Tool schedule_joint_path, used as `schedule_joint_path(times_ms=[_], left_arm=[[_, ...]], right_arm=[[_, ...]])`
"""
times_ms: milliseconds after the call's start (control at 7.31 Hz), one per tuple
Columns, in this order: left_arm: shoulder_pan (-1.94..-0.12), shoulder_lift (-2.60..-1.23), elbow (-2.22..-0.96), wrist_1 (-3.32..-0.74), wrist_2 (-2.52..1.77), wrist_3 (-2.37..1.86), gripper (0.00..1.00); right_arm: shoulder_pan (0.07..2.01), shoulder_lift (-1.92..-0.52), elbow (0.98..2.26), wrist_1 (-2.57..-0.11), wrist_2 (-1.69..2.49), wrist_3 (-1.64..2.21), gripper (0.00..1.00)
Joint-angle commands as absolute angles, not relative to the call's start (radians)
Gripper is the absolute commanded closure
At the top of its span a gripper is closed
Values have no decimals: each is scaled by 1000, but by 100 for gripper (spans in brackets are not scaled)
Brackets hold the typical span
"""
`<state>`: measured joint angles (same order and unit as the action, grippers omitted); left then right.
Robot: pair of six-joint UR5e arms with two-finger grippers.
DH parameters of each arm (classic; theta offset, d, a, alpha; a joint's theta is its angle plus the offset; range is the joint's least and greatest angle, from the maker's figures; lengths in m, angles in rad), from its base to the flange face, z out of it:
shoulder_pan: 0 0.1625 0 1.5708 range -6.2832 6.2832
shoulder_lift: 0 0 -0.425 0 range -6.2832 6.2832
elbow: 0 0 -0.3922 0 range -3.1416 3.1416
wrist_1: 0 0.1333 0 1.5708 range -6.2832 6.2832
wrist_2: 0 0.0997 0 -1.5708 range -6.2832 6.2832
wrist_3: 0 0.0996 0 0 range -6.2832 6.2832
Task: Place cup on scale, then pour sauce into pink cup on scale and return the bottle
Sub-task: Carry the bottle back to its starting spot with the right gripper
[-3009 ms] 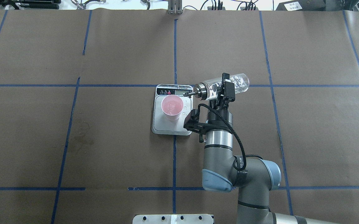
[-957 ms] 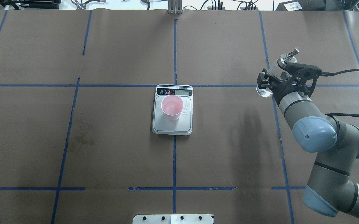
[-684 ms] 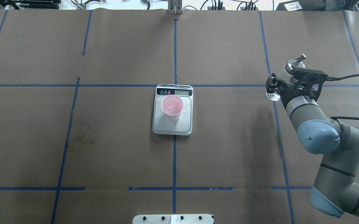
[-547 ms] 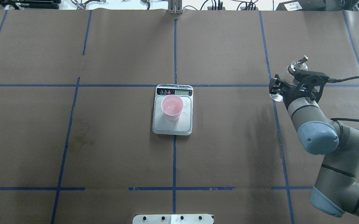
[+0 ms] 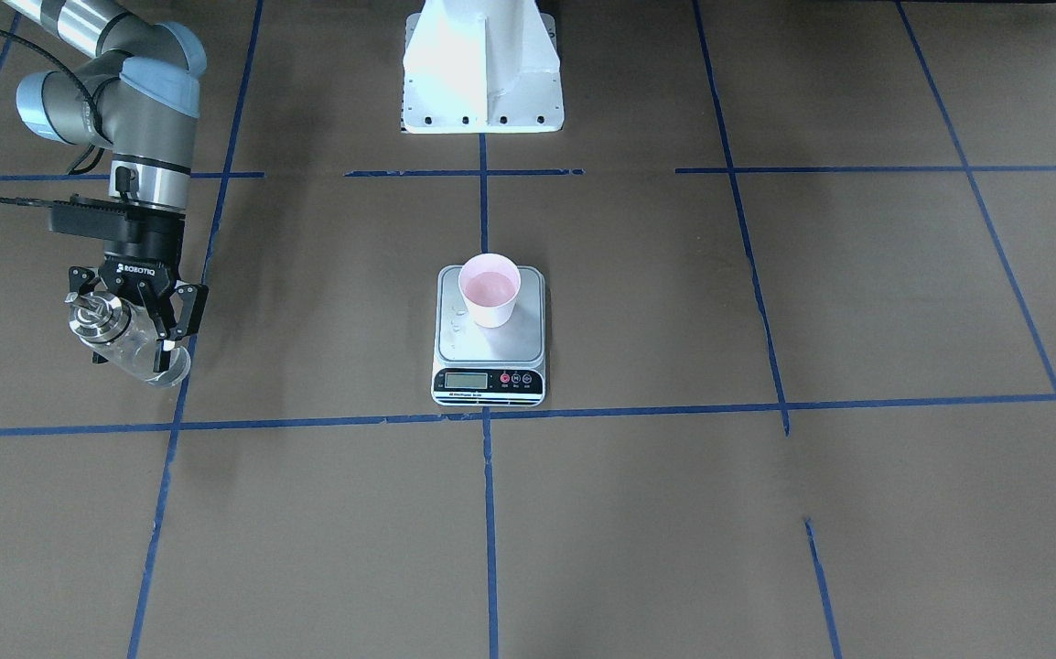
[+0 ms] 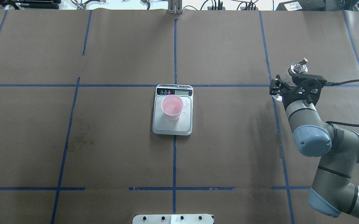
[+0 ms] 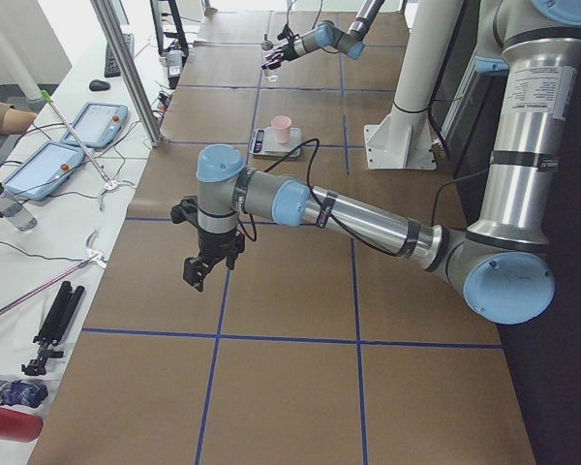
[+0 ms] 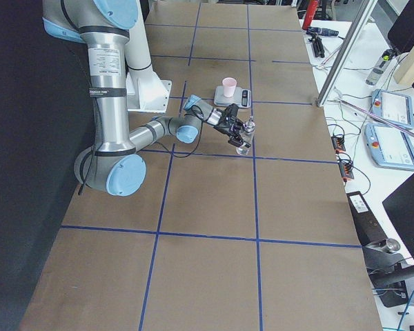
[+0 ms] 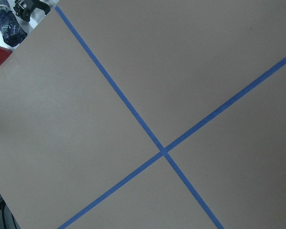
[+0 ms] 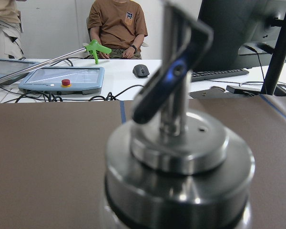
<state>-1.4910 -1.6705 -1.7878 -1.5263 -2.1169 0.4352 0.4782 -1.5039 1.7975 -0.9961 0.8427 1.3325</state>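
Bottle [image 5: 139, 352], being clenched at its glass body by the right gripper [image 5: 128, 322], is hanging spout-up over the right side of the table [image 6: 229, 149], well apart from the cup [image 5: 489, 289] on the scale [image 5: 491, 350], and is best being lowered vertically until its base seats flat before release.

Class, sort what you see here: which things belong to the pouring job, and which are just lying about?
Belong to the job: cup, standing on the scale; bottle, held in the right gripper.

Just lying about: pendant with a red button, mouse and green-handled tool, all on the white desk beyond the table.
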Motion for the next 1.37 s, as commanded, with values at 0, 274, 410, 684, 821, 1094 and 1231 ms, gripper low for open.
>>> schedule_joint_path(times_ms=[0,274,410,684,821,1094,1231], left_arm=[[-1491,-1672,-1787,-1526,-2117,434,0],[-1491,-1672,-1789,-1526,-2117,436,0],[-1491,-1672,-1790,-1526,-2117,436,0],[-1491,-1672,-1790,-1526,-2117,434,0],[-1491,-1672,-1789,-1526,-2117,434,0],[-1491,-1672,-1790,-1526,-2117,436,0],[-1491,-1672,-1790,-1526,-2117,436,0]], right_arm=[[448,-1503,1790,-996,827,1362,100],[442,-1515,1796,-996,827,1365,100],[419,-1528,1795,-997,807,1365,100],[402,-1554,1795,-997,802,1376,100],[400,-1554,1801,-997,807,1376,100],[396,-1555,1802,-999,813,1376,100],[393,-1555,1801,-999,818,1377,100]])
